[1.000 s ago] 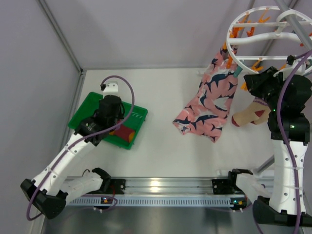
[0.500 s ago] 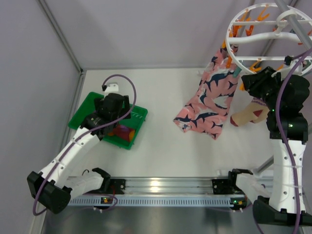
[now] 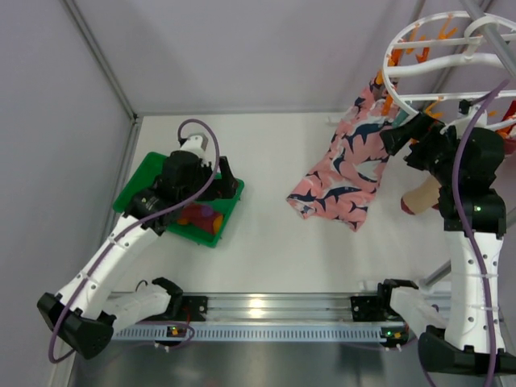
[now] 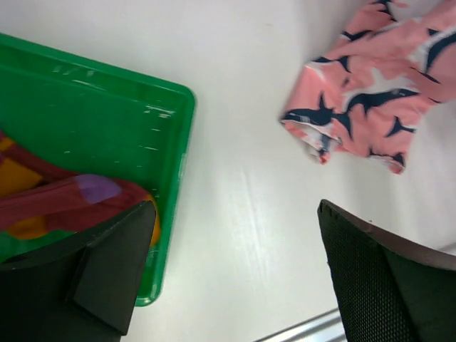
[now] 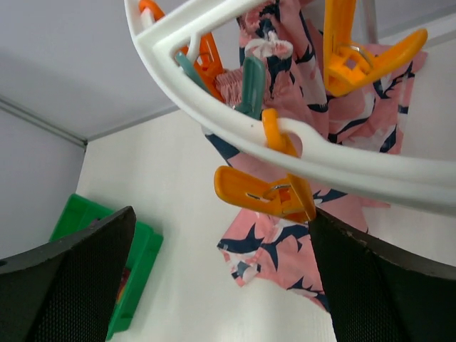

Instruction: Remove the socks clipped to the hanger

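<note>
1. The left gripper (image 4: 242, 274) stands wide apart and holds nothing. It hangs over the right end of the green tray (image 4: 100, 107), well left of the pink cloth (image 4: 370, 78).
2. The right gripper (image 5: 224, 281) is also spread wide and empty. It is raised just right of the pink cloth, under the ring of the hanger (image 5: 356, 174), with an orange peg between its fingers in its own wrist view.
3. Count in the top view: one hanger (image 3: 401, 85), one pink cloth (image 3: 347, 173) with navy and white print, one green tray (image 3: 133, 189) and two socks that show plainly.
4. The maroon sock (image 4: 64, 203), with purple and orange patches, lies in the tray. The left finger overlaps it in the wrist view, and I cannot tell whether they touch.
5. The tan sock (image 3: 423, 192) hangs just right of the pink cloth, above the table (image 3: 266, 234). Its top is hidden behind the right arm.
6. Only the right wrist view shows the pegs closely: three orange pegs (image 5: 263, 192) and two teal pegs (image 5: 253, 82), one teal peg gripping the top of the pink cloth (image 5: 285, 249).
7. Only the top view shows the tan sock.
</note>
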